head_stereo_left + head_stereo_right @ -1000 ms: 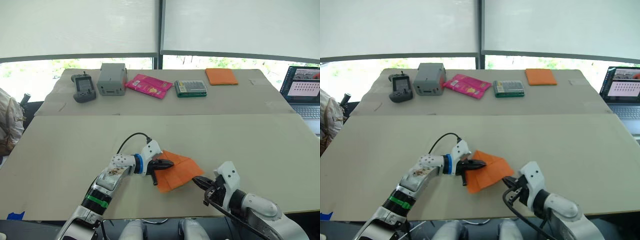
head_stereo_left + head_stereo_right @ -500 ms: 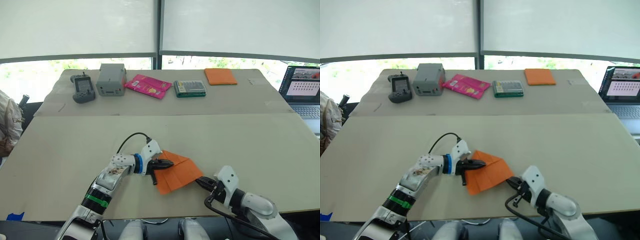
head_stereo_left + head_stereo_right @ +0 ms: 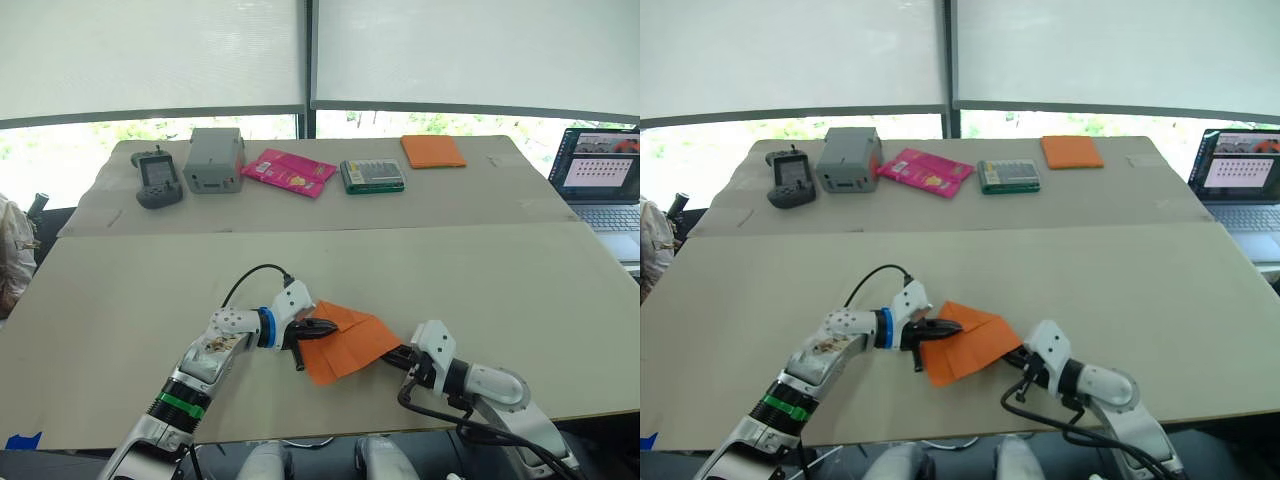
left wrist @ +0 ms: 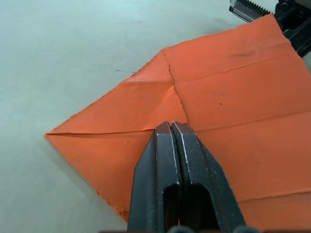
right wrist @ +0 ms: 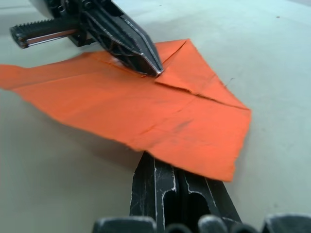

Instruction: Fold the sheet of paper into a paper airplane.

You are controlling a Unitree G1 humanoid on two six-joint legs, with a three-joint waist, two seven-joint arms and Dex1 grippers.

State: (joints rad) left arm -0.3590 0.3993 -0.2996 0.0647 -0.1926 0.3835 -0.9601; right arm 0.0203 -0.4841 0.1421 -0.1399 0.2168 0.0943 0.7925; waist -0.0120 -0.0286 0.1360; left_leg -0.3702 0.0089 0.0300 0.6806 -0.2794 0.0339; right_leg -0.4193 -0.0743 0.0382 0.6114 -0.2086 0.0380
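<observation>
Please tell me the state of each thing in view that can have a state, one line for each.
sheet of paper: partly folded, corner flaps meeting at a centre crease, lying on the table, one edge lifted.
left end effector: shut, tip pressing on the paper at the crease.
right end effector: shut, tip under the paper's lifted edge.
laptop: open, screen lit.
orange pad: lying flat on the far table.

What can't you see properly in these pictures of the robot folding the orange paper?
- Right end effector: the paper covers its fingertips in the right wrist view, so whether they pinch the edge is unclear.
- Paper's underside: hidden by the table.
- Laptop: cut off by the left eye view's edge, its screen too small to read.
- Green box label: too small.
</observation>
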